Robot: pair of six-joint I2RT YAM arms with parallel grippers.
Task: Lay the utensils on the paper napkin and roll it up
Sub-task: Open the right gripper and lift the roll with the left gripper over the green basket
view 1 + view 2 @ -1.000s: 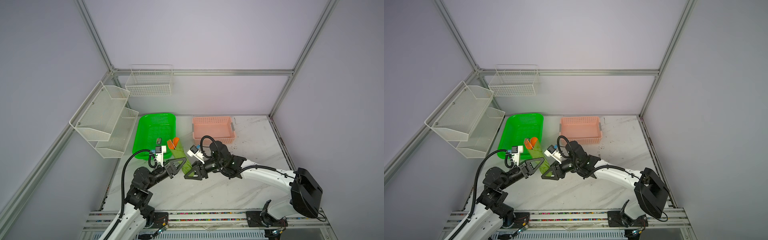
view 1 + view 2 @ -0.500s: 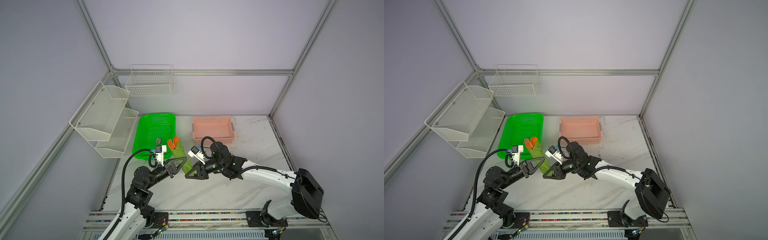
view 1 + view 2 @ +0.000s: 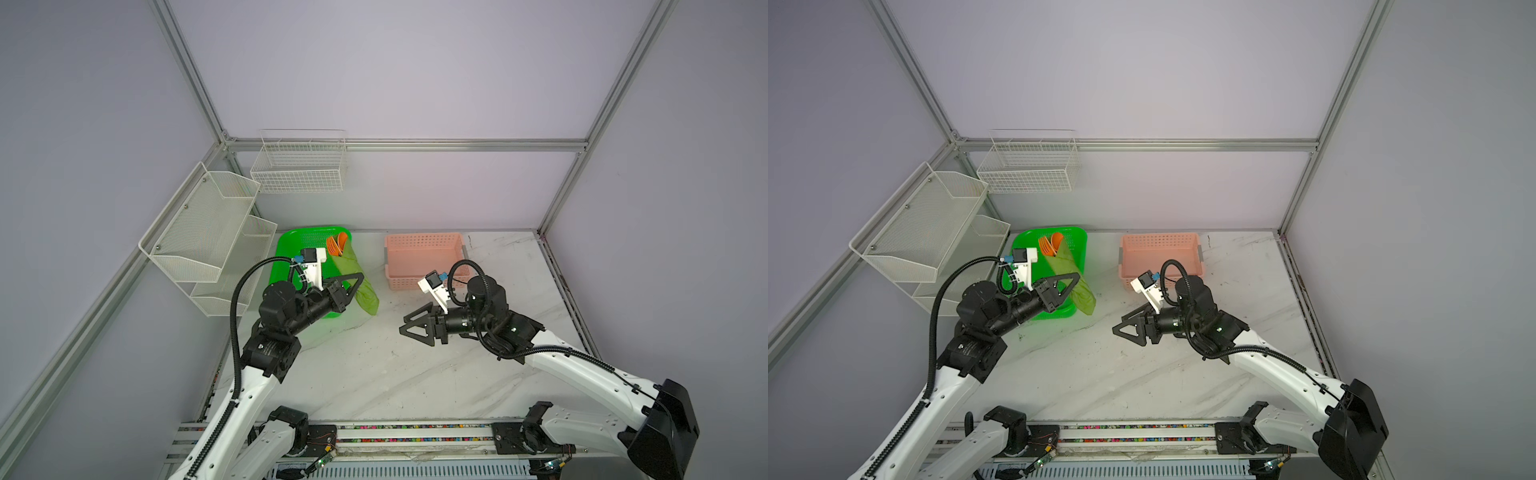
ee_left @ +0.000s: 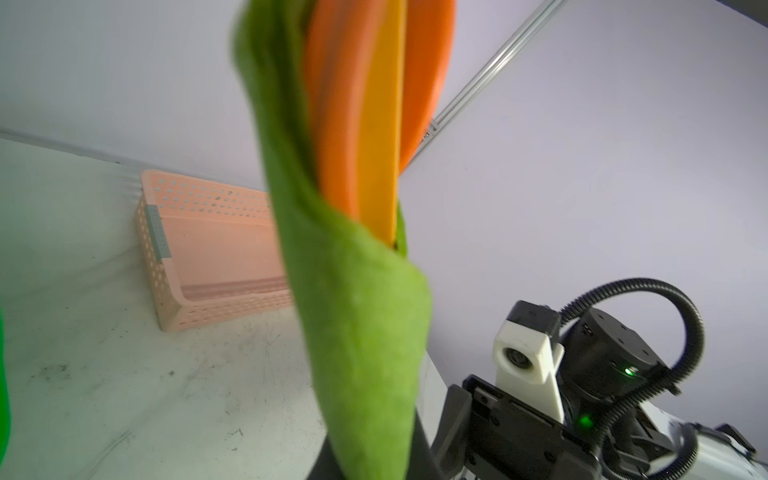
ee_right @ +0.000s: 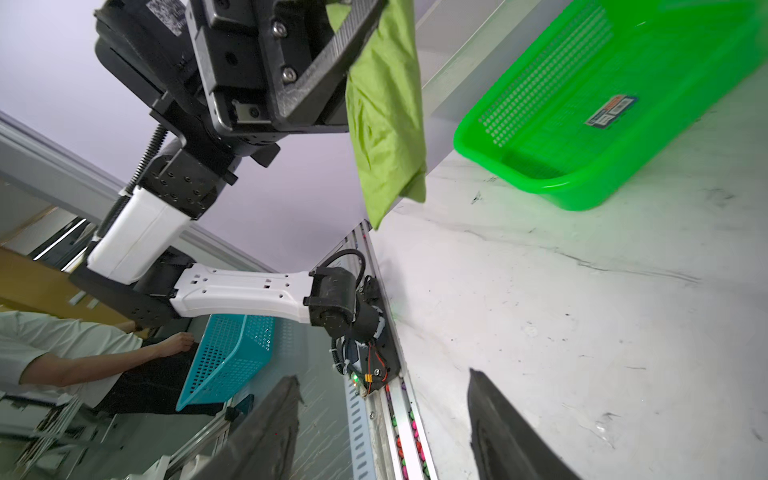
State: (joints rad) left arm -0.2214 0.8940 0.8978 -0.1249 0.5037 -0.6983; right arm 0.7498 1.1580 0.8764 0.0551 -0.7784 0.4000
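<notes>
We saw the left gripper (image 3: 358,279) clamped narrow around the middle of the paper napkin (image 3: 368,297), which was rolled into a tube and lifted clear of the marble table (image 3: 395,374). In both top views the roll sat tilted over the right edge of the neon-green tray (image 3: 308,235), its lower end past the tray's rim and above the table. The orange utensils (image 3: 337,245) stuck out of the roll's upper end, over the tray; we could not tell fork, knife and spoon apart there. From the left wrist view we made out the napkin (image 4: 365,332) wrapped around the utensils (image 4: 374,104), with the pink basket (image 4: 208,249) behind on the table.

The right gripper (image 3: 403,325) hung above the table in front of the pink basket (image 3: 424,249), well apart from the roll. Its jaws stood wide with nothing between them; in the right wrist view we saw bare table between its fingers (image 5: 266,432), and the napkin (image 5: 386,124) hanging from the left gripper (image 5: 353,33) beside the tray (image 5: 582,195).
</notes>
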